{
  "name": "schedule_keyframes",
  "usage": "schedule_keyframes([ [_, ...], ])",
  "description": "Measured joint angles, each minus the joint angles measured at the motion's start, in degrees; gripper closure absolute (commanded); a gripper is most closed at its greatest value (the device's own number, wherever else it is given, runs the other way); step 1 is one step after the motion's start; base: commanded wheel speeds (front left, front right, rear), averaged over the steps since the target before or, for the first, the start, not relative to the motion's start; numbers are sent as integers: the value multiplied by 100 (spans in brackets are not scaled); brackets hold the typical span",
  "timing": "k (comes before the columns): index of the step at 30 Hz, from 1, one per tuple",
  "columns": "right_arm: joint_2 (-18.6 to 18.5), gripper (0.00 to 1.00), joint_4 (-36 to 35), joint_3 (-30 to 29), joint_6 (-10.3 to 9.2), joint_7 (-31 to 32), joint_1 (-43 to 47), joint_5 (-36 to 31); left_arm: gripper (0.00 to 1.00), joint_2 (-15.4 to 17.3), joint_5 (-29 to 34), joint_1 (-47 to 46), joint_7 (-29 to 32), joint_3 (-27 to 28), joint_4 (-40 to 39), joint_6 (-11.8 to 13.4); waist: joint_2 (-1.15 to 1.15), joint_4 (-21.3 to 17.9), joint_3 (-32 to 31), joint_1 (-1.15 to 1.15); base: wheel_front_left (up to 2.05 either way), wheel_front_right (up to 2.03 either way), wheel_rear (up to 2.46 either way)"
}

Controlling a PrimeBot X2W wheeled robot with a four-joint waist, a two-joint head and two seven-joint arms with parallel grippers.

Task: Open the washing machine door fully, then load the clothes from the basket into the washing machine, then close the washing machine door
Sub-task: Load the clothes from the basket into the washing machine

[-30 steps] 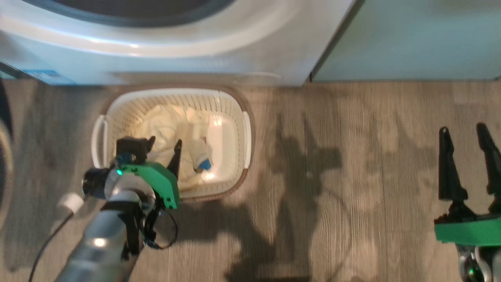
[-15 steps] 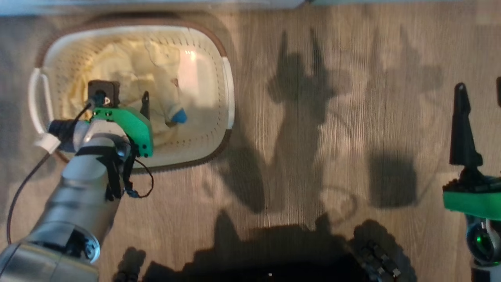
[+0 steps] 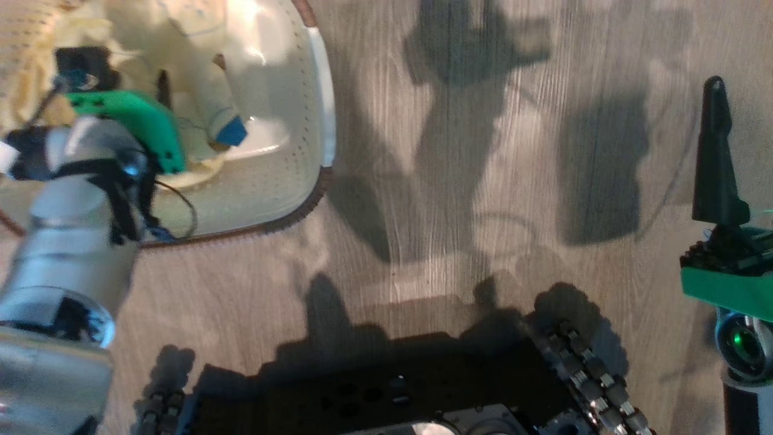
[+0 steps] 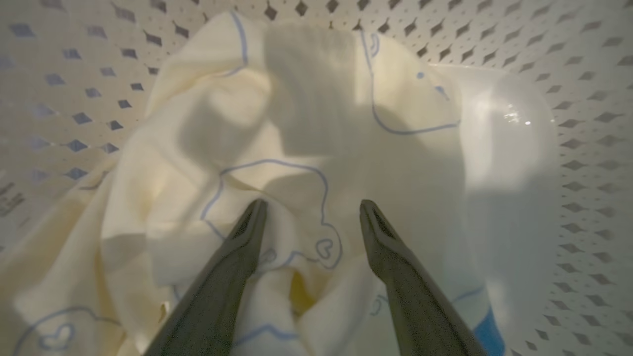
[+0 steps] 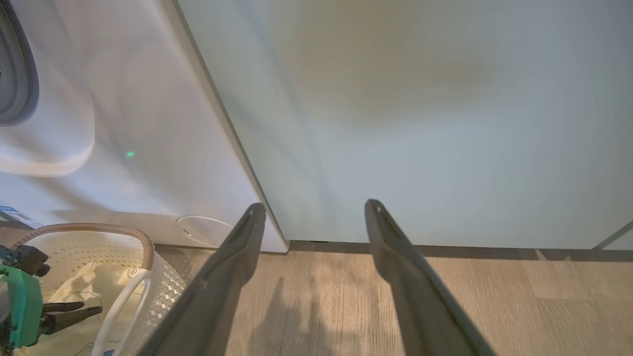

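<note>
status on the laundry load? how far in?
Done: door probably open, since the washing machine shows its grey drum ring bare. In hand: left gripper hangs open over the clothes in the basket, nothing grasped. Right gripper open, idle. Left: grasp, load, close door.

Head view: dim, warm light. Hard dark shadows lie across the wooden floor. White glare on the bottom of the basket. Left forearm smeared by motion blur.
Left wrist view: soft focus. Grey shadow bands over the clothes. Bright glints at right.
Right wrist view: wide-angle bowing along the edge of the washing machine. Warm patch on the pale green cabinet.
</note>
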Motion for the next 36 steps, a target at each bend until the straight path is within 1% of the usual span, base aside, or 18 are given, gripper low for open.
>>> schedule_keyframes([
  [3,0,0,-67,59,0,0,-42,136,0,232,2,-101,115,9,51,4,0,-117,207,0,0,0,0],
  [6,0,0,-96,145,0,0,-93,249,0,379,0,-160,181,19,68,23,0,-255,381,0,0,0,0],
  [13,0,0,-285,204,0,0,-93,364,0,471,-132,-230,276,64,66,38,1,-441,572,-2,0,0,0],
  [14,0,0,-315,211,0,0,-92,368,12,470,-149,-236,279,64,65,40,1,-441,586,-2,0,0,0],
  [15,0,0,-346,215,0,0,-92,369,33,477,-149,-244,279,58,60,41,1,-441,599,-2,0,0,0],
  [17,0,0,-396,236,0,0,-92,369,81,520,-160,-249,281,60,60,36,1,-445,614,-2,0,0,0],
  [18,0,0,-420,281,0,0,-92,396,100,567,-175,-250,308,62,46,-18,1,-465,625,-2,0,0,0],
  [23,0,0,-420,324,0,0,-85,413,100,591,-189,-249,337,38,45,-21,1,-500,625,-2,0,0,0],
  [26,0,0,-420,333,0,0,-86,471,100,638,-176,-246,319,-80,58,-21,1,-534,615,-2,0,0,0],
  [32,0,0,-413,323,0,0,-90,498,100,651,-30,-242,57,-289,68,-19,0,-520,574,0,0,0,0],
  [36,0,0,-403,321,0,0,-100,510,100,549,31,-240,-135,-348,-71,-19,0,-459,542,1,0,0,0],
])
